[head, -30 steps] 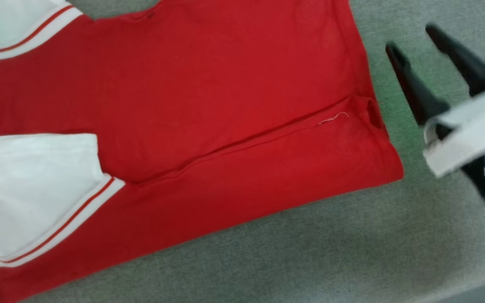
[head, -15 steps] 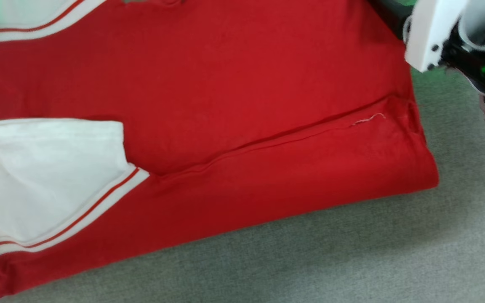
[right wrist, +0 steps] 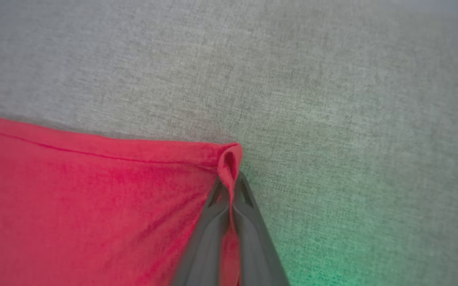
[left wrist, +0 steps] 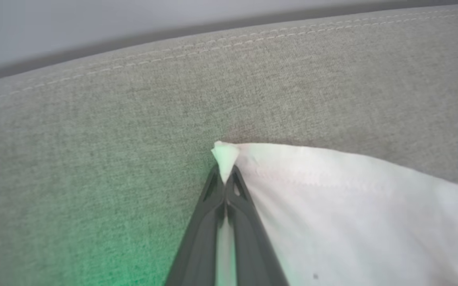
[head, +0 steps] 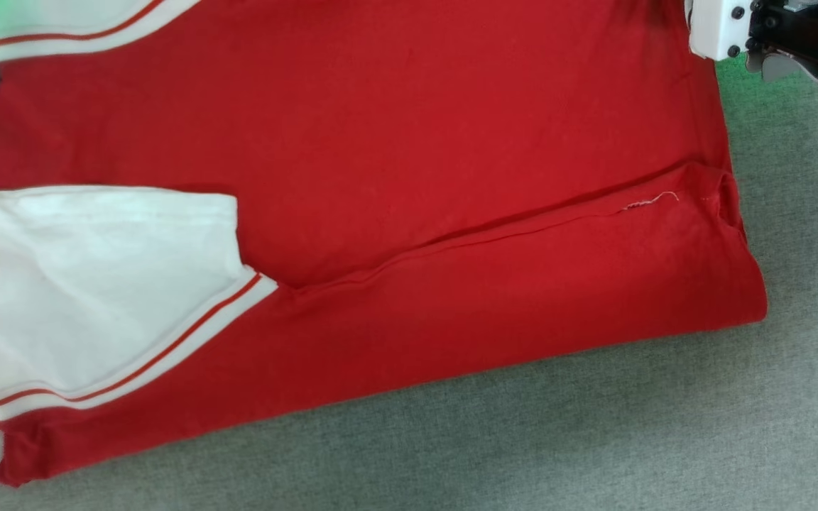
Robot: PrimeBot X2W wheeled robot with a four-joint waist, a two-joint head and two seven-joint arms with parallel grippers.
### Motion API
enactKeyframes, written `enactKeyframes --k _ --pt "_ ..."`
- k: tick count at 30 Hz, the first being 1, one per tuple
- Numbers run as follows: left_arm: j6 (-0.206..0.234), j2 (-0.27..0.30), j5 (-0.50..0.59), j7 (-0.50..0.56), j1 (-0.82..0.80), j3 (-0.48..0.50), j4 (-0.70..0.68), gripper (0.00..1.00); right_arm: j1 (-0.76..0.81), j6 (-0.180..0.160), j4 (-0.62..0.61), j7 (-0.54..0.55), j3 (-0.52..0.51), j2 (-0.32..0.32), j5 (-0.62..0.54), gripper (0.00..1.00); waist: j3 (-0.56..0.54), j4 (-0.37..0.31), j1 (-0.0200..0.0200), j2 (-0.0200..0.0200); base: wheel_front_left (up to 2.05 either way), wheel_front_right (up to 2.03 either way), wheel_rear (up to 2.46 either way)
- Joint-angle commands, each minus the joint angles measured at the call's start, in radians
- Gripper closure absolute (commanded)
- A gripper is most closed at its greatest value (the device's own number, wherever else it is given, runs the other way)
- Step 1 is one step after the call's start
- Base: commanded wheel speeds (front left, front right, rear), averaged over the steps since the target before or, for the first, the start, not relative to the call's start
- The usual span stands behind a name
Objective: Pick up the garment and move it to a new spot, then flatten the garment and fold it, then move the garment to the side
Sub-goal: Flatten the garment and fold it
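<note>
Two pinches, left gripper (left wrist: 225,176) clamped on a white sleeve corner of the garment (head: 409,142), cloth trailing to its right, right gripper (right wrist: 231,180) clamped on a red corner, cloth spreading to its left, grey cushion (right wrist: 332,99) beyond both tips

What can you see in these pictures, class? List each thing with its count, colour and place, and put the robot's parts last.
Garment: one, red with white striped sleeves, spread on the surface, its near side folded over.
Thread: one, white, loose on the garment near its right edge.
Surface: one, grey woven fabric, under the garment.
Left gripper: one, dark, shut on a white corner of the garment.
Right gripper: one, dark, shut on a red corner of the garment.
</note>
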Motion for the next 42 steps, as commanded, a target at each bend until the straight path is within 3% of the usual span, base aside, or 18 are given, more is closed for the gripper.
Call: enactKeyframes --k 1,10,16,25,32,37,42 --pt "-0.008 -0.026 -0.004 0.008 0.106 -0.029 0.036 1.00 0.063 -0.001 0.048 0.002 0.042 0.008 0.011 1.00 -0.009 0.006 0.0000 0.0000 0.00 0.00 0.00" --pt "-0.049 -0.009 -0.006 -0.079 0.059 -0.005 0.047 1.00 0.075 -0.001 -0.001 -0.147 0.091 -0.074 0.070 1.00 -0.103 0.040 0.0000 0.0000 0.00 0.00 0.00" --pt "-0.081 0.003 -0.016 -0.083 0.060 -0.007 0.012 1.00 0.124 -0.001 -0.079 -0.225 0.158 -0.168 0.108 1.00 -0.186 0.084 0.0000 0.0000 0.00 0.00 0.00" --pt "-0.081 0.051 -0.032 -0.091 0.123 -0.005 -0.110 1.00 0.191 -0.001 -0.178 -0.287 0.227 -0.297 0.155 1.00 -0.295 0.141 0.0000 0.0000 0.00 0.00 0.00" --pt "-0.014 0.140 -0.049 -0.075 0.247 -0.007 -0.317 1.00 0.255 -0.001 -0.274 -0.279 0.265 -0.386 0.178 1.00 -0.358 0.170 0.0000 0.0000 0.00 0.00 0.00" --pt "0.077 0.230 -0.080 -0.060 0.393 -0.003 -0.534 1.00 0.332 -0.001 -0.358 -0.268 0.280 -0.448 0.194 1.00 -0.386 0.178 0.0000 0.0000 0.00 0.00 0.00" --pt "0.196 0.318 -0.122 -0.060 0.568 -0.005 -0.762 1.00 0.428 -0.001 -0.409 -0.268 0.260 -0.493 0.210 1.00 -0.399 0.179 0.0000 0.0000 0.00 0.00 0.00"
